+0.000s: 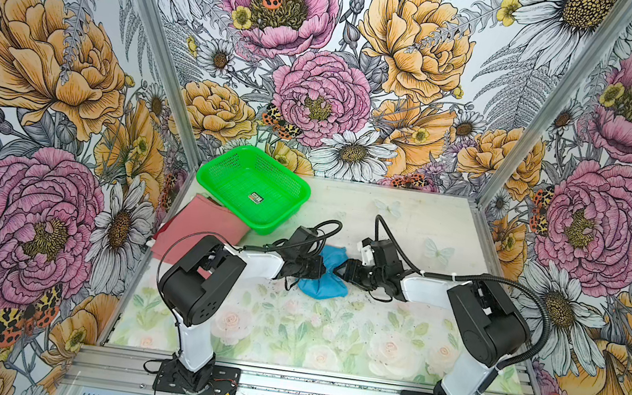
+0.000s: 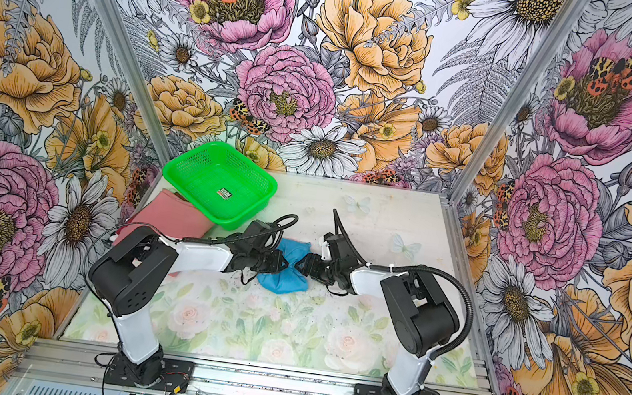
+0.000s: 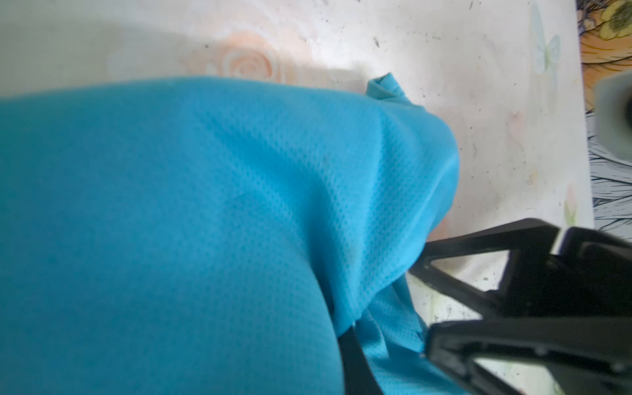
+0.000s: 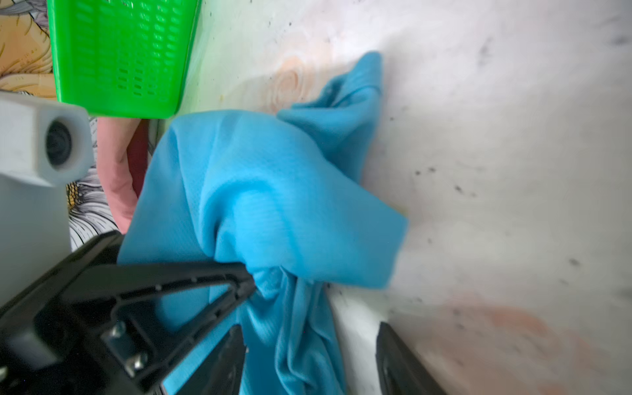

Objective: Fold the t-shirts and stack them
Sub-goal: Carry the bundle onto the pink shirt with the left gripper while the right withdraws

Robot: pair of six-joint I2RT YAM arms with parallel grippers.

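Observation:
The sky-blue t-shirt (image 1: 324,289) (image 2: 282,284) lies bunched up mid-table between my two grippers. My left gripper (image 1: 323,269) (image 2: 286,263) is shut on a gathered fold of it; in the right wrist view the cloth (image 4: 273,188) puckers into its tip (image 4: 248,276). In the left wrist view blue cloth (image 3: 205,205) drapes over the jaws and only one finger (image 3: 357,369) shows. My right gripper (image 1: 342,273) (image 4: 309,333) stands open, with a loose hanging fold between its spread fingers. The red-pink t-shirt (image 1: 198,230) (image 2: 173,216) lies flat at the left, one corner under the basket.
A green perforated basket (image 1: 277,222) (image 4: 119,58) holding no cloth stands at the back left, close to the left arm's elbow. The floral tabletop (image 1: 328,334) stretches in front of the shirt and to the right. Patterned walls close in three sides.

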